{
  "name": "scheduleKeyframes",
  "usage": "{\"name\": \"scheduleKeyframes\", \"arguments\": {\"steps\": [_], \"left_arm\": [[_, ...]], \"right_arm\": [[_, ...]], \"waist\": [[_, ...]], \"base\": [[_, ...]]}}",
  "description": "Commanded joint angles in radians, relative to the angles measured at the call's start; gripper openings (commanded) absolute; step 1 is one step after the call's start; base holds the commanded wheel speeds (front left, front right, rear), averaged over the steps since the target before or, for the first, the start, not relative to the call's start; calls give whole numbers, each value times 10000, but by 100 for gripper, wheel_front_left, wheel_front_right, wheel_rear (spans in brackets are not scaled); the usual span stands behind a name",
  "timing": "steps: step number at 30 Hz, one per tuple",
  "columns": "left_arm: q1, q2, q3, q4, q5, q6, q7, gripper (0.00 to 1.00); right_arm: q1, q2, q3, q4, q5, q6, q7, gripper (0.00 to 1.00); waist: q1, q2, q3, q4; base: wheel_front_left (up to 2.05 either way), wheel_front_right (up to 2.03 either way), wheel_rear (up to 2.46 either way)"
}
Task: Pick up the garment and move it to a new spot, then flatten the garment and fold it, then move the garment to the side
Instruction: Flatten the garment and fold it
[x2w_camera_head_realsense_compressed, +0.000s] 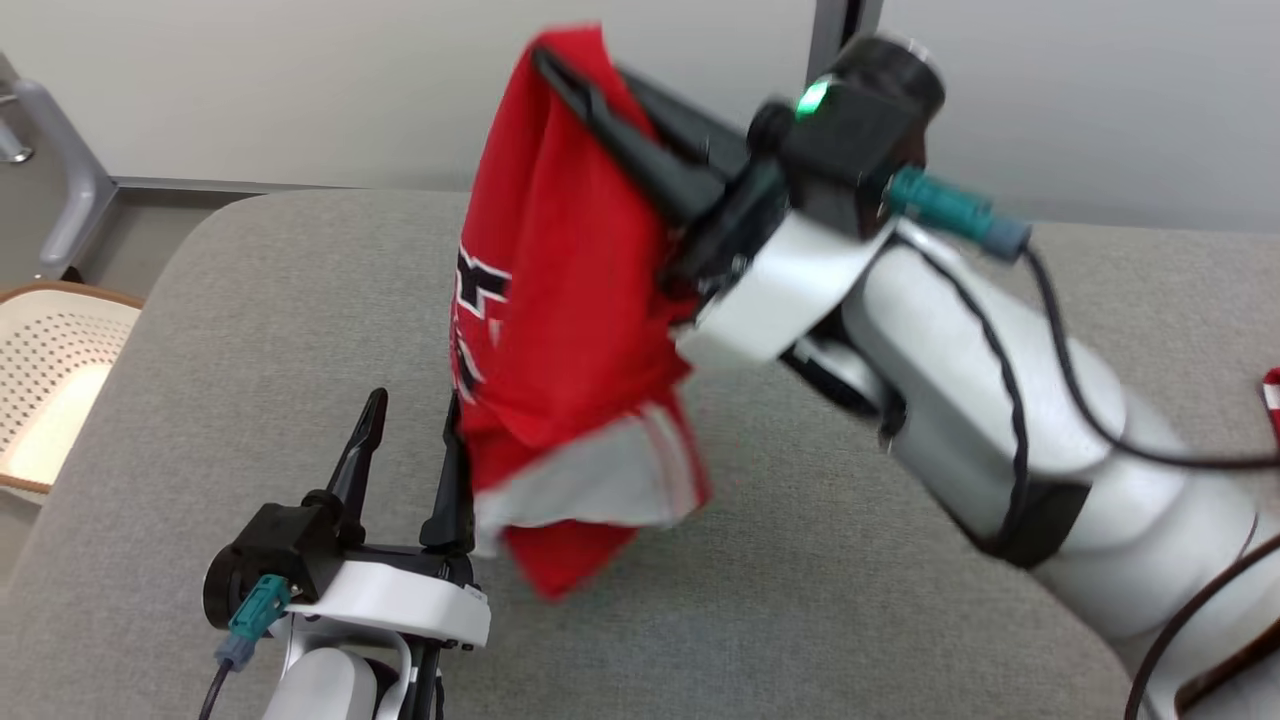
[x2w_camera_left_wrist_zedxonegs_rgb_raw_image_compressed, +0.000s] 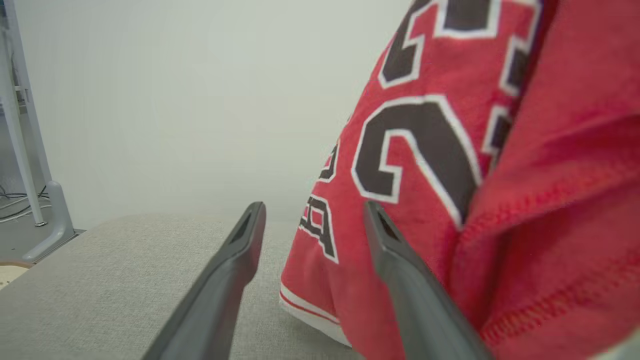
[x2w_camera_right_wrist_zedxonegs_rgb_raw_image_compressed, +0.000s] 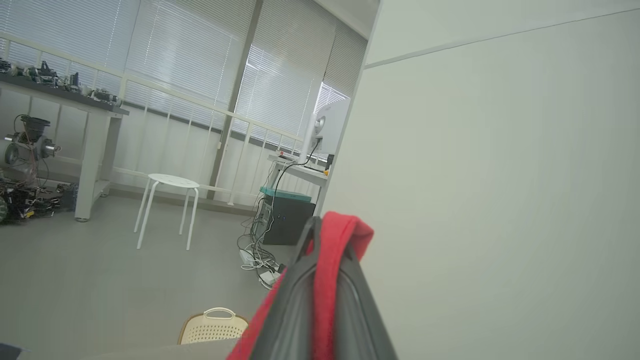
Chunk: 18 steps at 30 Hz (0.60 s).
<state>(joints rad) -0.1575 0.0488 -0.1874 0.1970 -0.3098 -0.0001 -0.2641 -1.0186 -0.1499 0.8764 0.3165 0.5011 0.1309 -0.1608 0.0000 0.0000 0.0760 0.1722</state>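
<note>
The garment (x2w_camera_head_realsense_compressed: 560, 300) is a red jersey with black, white-edged lettering and a grey-white trim. It hangs in the air over the grey table (x2w_camera_head_realsense_compressed: 250, 330), pinched at its top by my right gripper (x2w_camera_head_realsense_compressed: 560, 60), which is shut on it. A red fold of the garment (x2w_camera_right_wrist_zedxonegs_rgb_raw_image_compressed: 330, 260) sticks out between that gripper's closed fingers in the right wrist view. My left gripper (x2w_camera_head_realsense_compressed: 415, 420) stands open near the table's front left, its right finger beside the garment's lower edge. In the left wrist view the garment (x2w_camera_left_wrist_zedxonegs_rgb_raw_image_compressed: 450, 175) hangs just right of the open left gripper (x2w_camera_left_wrist_zedxonegs_rgb_raw_image_compressed: 312, 220), its hem near the table.
A pale perforated basket (x2w_camera_head_realsense_compressed: 45, 380) stands off the table's left edge. A grey metal frame (x2w_camera_head_realsense_compressed: 70, 190) stands at the back left. Another bit of red-and-white cloth (x2w_camera_head_realsense_compressed: 1272, 400) shows at the right edge. A white stool (x2w_camera_right_wrist_zedxonegs_rgb_raw_image_compressed: 167, 205) and workbench stand in the room beyond.
</note>
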Motion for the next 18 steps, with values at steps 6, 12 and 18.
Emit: {"name": "scheduleKeyframes", "arguments": {"steps": [6,12,18], "left_arm": [[149,33,-61,-65,-128,170,2,100],[212,35,15,-127,-76,206,0,100],[-78,33,-74,-92,36,114,0,100]], "right_arm": [[-1080,-815,408,907,1138,-3,-235,0],[-422,-3139,978,626,3131,-3,244,0],[306,-5682,1843,1264,4158,-5,1474,0]], "waist": [[0,0,-44,254],[0,0,156,170],[0,0,538,-149]], "base": [[0,0,0],[0,0,0],[0,0,0]]}}
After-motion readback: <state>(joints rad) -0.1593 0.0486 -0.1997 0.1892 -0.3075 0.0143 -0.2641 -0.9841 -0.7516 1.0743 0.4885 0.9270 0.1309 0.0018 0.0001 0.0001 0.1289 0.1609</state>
